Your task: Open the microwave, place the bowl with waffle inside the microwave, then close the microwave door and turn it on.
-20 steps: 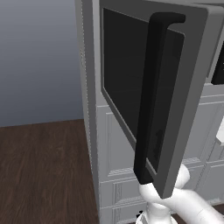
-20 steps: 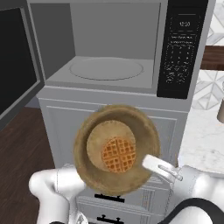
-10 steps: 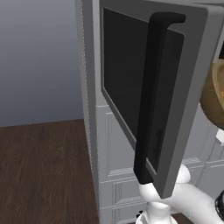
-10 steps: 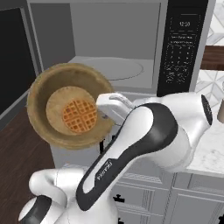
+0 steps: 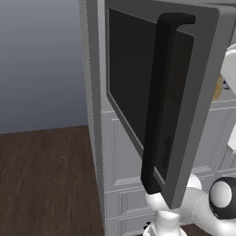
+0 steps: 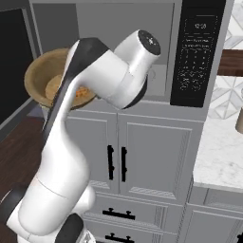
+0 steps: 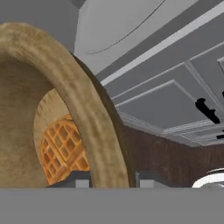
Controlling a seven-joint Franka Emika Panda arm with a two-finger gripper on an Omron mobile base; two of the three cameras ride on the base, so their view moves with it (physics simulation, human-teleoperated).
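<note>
At the microwave mouth, I log: microwave door swung wide open, black bar handle facing my left base view. Bowl, tan, tilted, held up at the cavity's left front corner, arm crossing before it. Waffle lying inside the bowl. Gripper clamped on the bowl's rim, one finger either side. Grey cupboard doors below.

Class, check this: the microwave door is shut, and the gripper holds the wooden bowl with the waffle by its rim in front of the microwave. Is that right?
Not quite. The microwave door is swung open, as the left base view shows; the right base view shows the open cavity of the microwave. The rest stands: the gripper grips the wooden bowl, with the waffle inside, by its rim.
</note>
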